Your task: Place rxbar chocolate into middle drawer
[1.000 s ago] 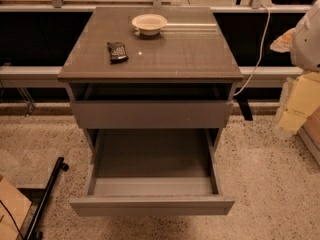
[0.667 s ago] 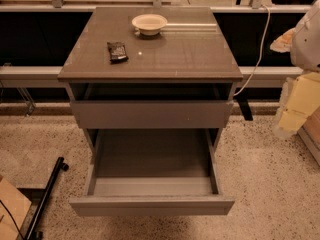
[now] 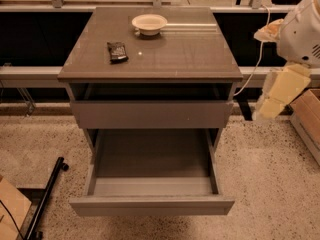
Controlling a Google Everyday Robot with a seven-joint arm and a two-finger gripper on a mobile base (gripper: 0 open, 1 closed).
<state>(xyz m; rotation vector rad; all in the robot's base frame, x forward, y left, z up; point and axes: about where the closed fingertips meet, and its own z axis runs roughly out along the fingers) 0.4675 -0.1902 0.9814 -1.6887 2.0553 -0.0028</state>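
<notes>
Showing one rxbar chocolate [image 3: 117, 51] and one bowl [image 3: 149, 24] lying apart on tabletop [image 3: 192, 51], one middle drawer [image 3: 151, 206] standing open, one end effector [image 3: 279, 91] hanging at right, grip impossible to tell.

Warm, fairly dim light from above. The cabinet top [image 3: 190, 54] carries a pale glare streak right of the bowl [image 3: 149, 23]. The recess under the top is in deep shadow, and the middle drawer [image 3: 150, 206] tray darkens toward its back. Gripper [image 3: 267, 110] at the right edge, beside the cabinet, softly lit, its colours still clear.
</notes>
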